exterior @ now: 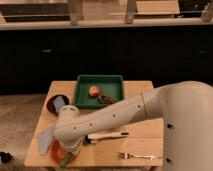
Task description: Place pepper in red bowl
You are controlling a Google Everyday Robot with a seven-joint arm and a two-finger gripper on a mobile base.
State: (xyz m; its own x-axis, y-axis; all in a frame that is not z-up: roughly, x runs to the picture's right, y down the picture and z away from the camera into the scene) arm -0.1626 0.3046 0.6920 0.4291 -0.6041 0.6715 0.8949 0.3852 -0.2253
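Note:
The red bowl (56,150), shallow and orange-red, sits at the table's front left corner, mostly covered by my arm. A bit of the green pepper (66,159) shows at the bowl's near rim, just below my wrist. My gripper (64,151) is at the end of the white arm that reaches in from the right. It hangs right over the bowl, with the wrist hiding most of it. I cannot tell whether the pepper is held or lies in the bowl.
A green tray (118,83) at the back holds a round orange fruit (93,91) and a dark item (105,99). A maroon bowl (52,105) stands at the left. A black-and-white utensil (107,135) and a fork (135,156) lie in front. A pale grey thing (44,138) lies by the red bowl.

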